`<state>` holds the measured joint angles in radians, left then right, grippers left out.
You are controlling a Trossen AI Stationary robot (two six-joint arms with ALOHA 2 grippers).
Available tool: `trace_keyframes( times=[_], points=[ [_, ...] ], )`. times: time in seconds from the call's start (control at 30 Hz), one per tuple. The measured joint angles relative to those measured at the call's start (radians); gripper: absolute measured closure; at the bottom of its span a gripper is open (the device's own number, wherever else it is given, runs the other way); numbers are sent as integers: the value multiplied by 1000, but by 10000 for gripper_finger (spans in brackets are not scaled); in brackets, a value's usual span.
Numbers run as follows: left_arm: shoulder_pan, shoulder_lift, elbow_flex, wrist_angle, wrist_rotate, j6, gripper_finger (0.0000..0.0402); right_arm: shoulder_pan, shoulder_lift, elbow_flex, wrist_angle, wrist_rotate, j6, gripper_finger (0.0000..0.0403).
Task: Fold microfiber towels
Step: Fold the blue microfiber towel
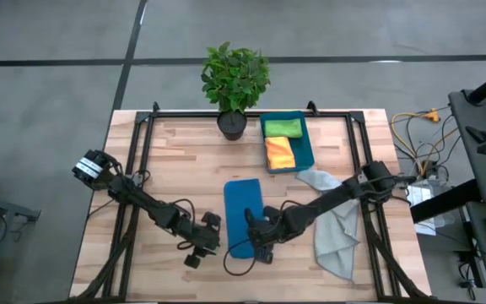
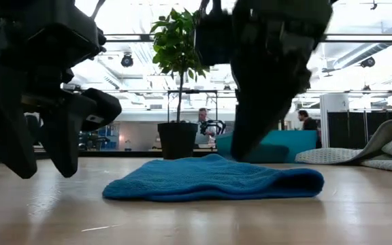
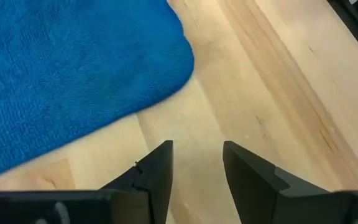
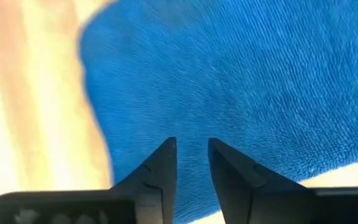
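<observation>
The blue towel [image 1: 243, 211] lies folded flat on the wooden table, its long side running near to far; it also shows in the low view [image 2: 213, 178]. My right gripper [image 1: 258, 234] stands over the towel's near part [image 4: 229, 74], fingers pointing down, open by a narrow gap [image 4: 191, 142]. My left gripper [image 1: 202, 245] is open over bare wood just left of the towel's near corner [image 3: 166, 56], its fingers [image 3: 197, 146] clear of it. The pale grey towel [image 1: 334, 228] lies crumpled at the right. The lime green towel [image 1: 283, 127] and the orange towel [image 1: 279, 152] lie in the teal bin [image 1: 307, 152].
A potted plant [image 1: 234, 84] stands at the far edge beside the bin. Black frame rails [image 1: 142, 152] run along the table's left and right sides. Bare wood lies near the front edge [image 1: 142, 270]. People show in the room beyond [image 2: 203, 119].
</observation>
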<state>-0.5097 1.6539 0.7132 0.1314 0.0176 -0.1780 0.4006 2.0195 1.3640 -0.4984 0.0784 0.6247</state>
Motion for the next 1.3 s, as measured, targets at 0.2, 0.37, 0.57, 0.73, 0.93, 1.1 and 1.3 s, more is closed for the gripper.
trace_keyframes(
  times=[0.2, 0.37, 0.57, 0.73, 0.93, 1.1, 1.3],
  points=[
    [9, -1, 3, 20, -29, 26, 274, 17, -1, 0, 13, -23, -42, 336],
    [9, 13, 4, 124, -58, 125, 274, 74, -1, 0, 15, -32, -238, 326],
    [9, 89, 83, 203, -107, 110, 274, 128, -2, -31, 15, -26, -434, 282],
    [-2, 214, 209, 190, -125, 24, 274, 148, -3, -68, 13, -2, -519, 237],
    [-8, 316, 333, 82, -124, -80, 274, 149, -5, -94, 34, 21, -578, 208],
    [-20, 375, 408, -4, -194, -152, 274, 146, 2, -130, 70, 16, -573, 222],
    [-36, 477, 522, -300, -288, -314, 305, 147, 3, -149, 100, 12, -539, 271]
  ],
)
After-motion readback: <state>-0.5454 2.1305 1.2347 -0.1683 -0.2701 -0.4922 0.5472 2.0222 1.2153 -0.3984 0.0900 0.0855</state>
